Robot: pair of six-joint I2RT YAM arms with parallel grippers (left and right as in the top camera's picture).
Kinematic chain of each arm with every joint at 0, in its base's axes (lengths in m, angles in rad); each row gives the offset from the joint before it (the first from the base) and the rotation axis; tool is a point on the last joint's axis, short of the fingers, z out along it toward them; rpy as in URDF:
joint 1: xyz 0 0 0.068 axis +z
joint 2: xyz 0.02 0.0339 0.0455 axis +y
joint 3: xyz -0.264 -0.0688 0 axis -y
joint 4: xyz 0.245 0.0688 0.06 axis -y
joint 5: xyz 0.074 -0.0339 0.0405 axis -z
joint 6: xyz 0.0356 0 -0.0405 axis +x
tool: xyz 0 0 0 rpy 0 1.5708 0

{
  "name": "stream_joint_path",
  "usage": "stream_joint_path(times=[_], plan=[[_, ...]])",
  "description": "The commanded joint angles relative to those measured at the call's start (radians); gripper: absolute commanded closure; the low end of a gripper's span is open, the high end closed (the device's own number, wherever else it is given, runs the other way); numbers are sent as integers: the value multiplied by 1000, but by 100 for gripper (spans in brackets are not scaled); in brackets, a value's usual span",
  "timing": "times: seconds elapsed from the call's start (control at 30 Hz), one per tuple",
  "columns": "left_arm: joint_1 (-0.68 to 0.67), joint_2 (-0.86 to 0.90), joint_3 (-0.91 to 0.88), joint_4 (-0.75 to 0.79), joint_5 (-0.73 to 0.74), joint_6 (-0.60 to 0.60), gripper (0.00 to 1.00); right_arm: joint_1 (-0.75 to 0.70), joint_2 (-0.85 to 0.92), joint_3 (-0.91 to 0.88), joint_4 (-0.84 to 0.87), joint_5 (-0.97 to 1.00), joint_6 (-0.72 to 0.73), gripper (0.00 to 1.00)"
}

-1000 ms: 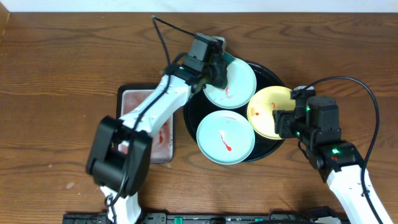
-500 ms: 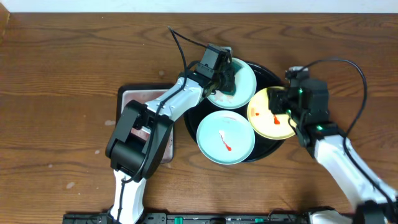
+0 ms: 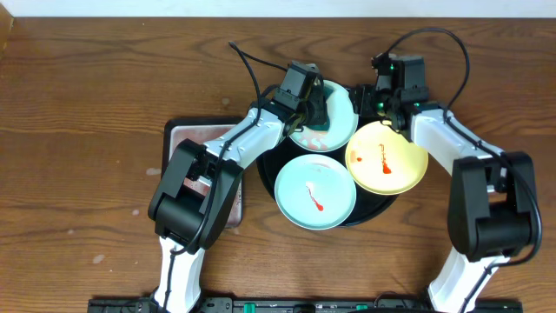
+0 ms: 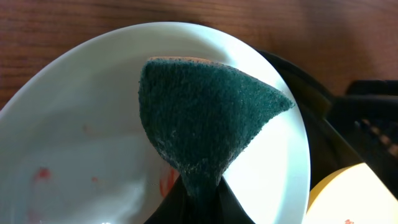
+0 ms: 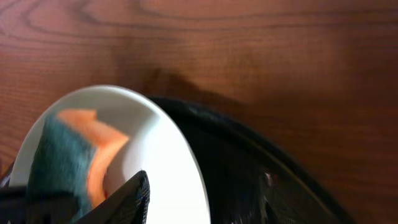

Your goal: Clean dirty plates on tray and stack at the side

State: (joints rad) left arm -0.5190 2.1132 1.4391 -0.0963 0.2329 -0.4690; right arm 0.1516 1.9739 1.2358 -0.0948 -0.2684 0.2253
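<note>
Overhead, L to R: the small rect tray (image 3: 204, 174) sits just left of the tray (image 3: 369, 211), w/ my left arm stretched over it toward the tray's far side. Left pincer (image 3: 316, 111) is clamped tight on the sponge (image 4: 208, 124). The sponge folds to a wedge where I pinch it and fans out over the far blue plate (image 3: 341, 111), on the tray's far-left part. Left wrist view shows faint red smears on that plate, so I'd say wiping isn't done.

Near blue plate (image 3: 314, 193) lies at the tray's near side w/ a red streak mid-plate. Yellow plate (image 3: 387, 158) is on the tray's right side, also streaked, and its right edge seems to pass the rim.

Right pincer (image 3: 375, 99) sits at the tray's far edge, by the far blue plate's right rim. That arm is folded, elbow out right of the tray, forearm angled back in. Can't tell how wide the pincer's open, since only one finger shows clearly.

Handling, my guess: the plates look stiff, light and glazed, so prob. slippery and apt to skate on the glossy tray under sponge pressure. Best hold is the raised rim, pinched edge-on. The sponge is soft and gives easily.
</note>
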Motion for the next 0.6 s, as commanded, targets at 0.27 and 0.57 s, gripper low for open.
stream_joint_path(times=[0.27, 0.57], plan=[[3, 8, 28, -6, -43, -61, 93, -1, 80, 38, -60, -77, -6, 73], [2, 13, 26, -5, -43, -106, 93, 33, 106, 38, -62, -73, -12, 99]])
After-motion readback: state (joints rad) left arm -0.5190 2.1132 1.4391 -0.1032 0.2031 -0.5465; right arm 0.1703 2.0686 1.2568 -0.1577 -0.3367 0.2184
